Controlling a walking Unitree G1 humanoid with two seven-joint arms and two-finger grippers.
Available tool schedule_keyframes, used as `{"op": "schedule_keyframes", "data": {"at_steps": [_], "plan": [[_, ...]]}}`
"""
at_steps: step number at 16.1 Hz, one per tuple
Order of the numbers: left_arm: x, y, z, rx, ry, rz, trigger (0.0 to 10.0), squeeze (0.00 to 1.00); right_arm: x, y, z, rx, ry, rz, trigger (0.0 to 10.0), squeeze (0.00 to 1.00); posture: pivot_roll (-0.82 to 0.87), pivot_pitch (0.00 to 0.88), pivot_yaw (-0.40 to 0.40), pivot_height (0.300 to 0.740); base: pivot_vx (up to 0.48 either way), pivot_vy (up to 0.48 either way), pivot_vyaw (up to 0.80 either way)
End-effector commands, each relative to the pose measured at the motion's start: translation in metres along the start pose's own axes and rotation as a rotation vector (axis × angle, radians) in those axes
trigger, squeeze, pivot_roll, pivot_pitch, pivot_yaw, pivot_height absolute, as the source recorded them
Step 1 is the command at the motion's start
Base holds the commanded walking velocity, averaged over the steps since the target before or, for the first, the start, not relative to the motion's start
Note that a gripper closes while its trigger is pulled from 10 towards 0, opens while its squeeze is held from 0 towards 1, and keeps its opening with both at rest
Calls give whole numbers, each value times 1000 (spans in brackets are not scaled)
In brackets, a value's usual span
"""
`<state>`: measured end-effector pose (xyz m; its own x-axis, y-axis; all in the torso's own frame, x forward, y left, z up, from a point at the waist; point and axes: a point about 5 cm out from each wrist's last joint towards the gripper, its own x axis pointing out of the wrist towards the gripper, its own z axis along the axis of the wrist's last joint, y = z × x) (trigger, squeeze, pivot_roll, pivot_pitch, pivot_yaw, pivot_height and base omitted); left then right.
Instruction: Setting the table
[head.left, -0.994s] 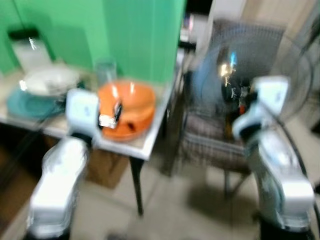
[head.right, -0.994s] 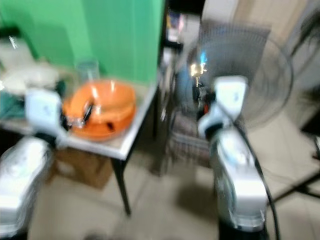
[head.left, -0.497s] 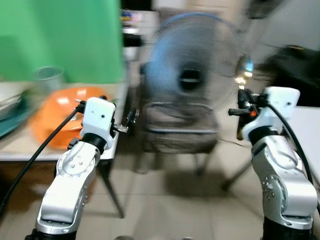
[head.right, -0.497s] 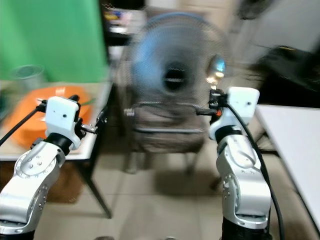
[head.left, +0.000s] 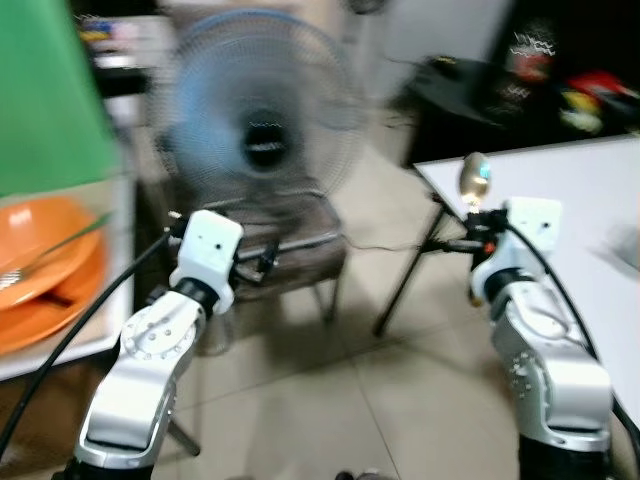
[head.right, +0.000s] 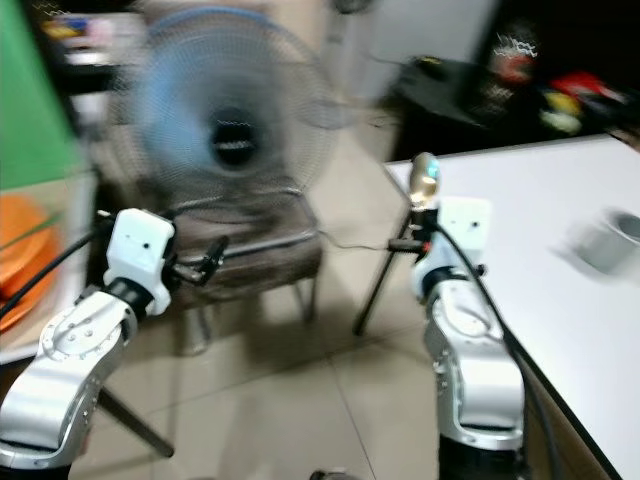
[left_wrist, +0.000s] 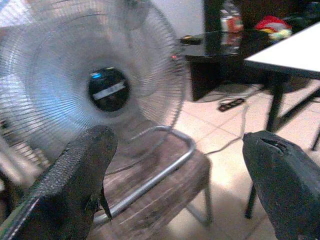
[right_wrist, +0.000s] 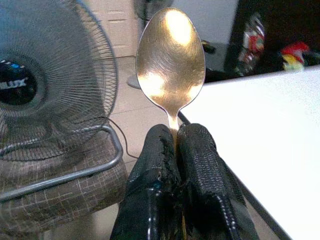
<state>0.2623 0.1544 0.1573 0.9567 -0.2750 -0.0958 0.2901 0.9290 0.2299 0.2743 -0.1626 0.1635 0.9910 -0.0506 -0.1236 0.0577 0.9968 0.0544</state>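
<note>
A metal spoon stands bowl-up, its handle pinched in my right gripper, which is shut on it. In the head views the spoon is held at chest height, just off the near corner of a white table. My left gripper is open with nothing between its fingers, raised in front of a chair. Stacked orange bowls with a utensil lying in them sit on another table at the far left.
A fan is on the padded chair, straight ahead. A small grey cup sits on the white table at the right. A dark table with clutter stands at the back. Tiled floor lies between the tables.
The whole view has swung to the right: the orange bowls slid to the left edge and the white table came into view. The spoon stays in my right gripper.
</note>
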Motion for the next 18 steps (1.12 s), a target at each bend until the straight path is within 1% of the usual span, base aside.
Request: {"op": "schedule_keyframes", "data": {"at_steps": [1,2,3,4,6,8,9,11,13,15,18], "plan": [[1,-4,-2,-4,8,-6,10000,0,-1,-7,0,2,2,-31,10000,0,130,0,-26,740,0,0,-781],[2,-5,-3,34,22,-13,10000,0,-1,-7,1,6,-3,-33,10000,0,130,0,-27,740,0,0,-781],[2,-4,-5,24,20,-6,10000,0,0,-7,3,-46,-15,-34,10000,0,115,0,-22,740,0,0,-781],[4,-3,-4,12,-4,3,10000,0,0,-5,5,-47,-17,-32,10000,0,108,0,-12,740,0,0,-775],[8,-2,3,-12,-56,11,10000,0,-1,-6,6,-29,-21,-32,10000,0,109,0,-19,740,0,0,-775],[10,4,4,-10,-57,52,10000,0,-1,-9,2,-4,-2,-63,10000,0,110,0,-16,740,0,0,-772],[10,3,4,1,-55,50,10000,0,-1,-9,0,-3,7,-62,10000,0,110,0,-16,740,0,0,-775],[11,6,0,2,-35,86,10000,0,-1,-8,-1,-3,11,-62,10000,0,114,0,-19,740,0,0,-772],[11,7,1,5,-42,91,10000,0,0,-6,-2,5,19,-59,10000,0,115,0,-22,740,0,264,-766],[14,9,0,-2,-37,99,10000,0,0,-4,-1,8,20,-60,10000,0,104,0,-7,740,0,349,-763],[15,8,1,7,-39,77,10000,0,-3,-5,-4,36,27,-69,10000,0,89,0,11,740,0,394,-763]]}}
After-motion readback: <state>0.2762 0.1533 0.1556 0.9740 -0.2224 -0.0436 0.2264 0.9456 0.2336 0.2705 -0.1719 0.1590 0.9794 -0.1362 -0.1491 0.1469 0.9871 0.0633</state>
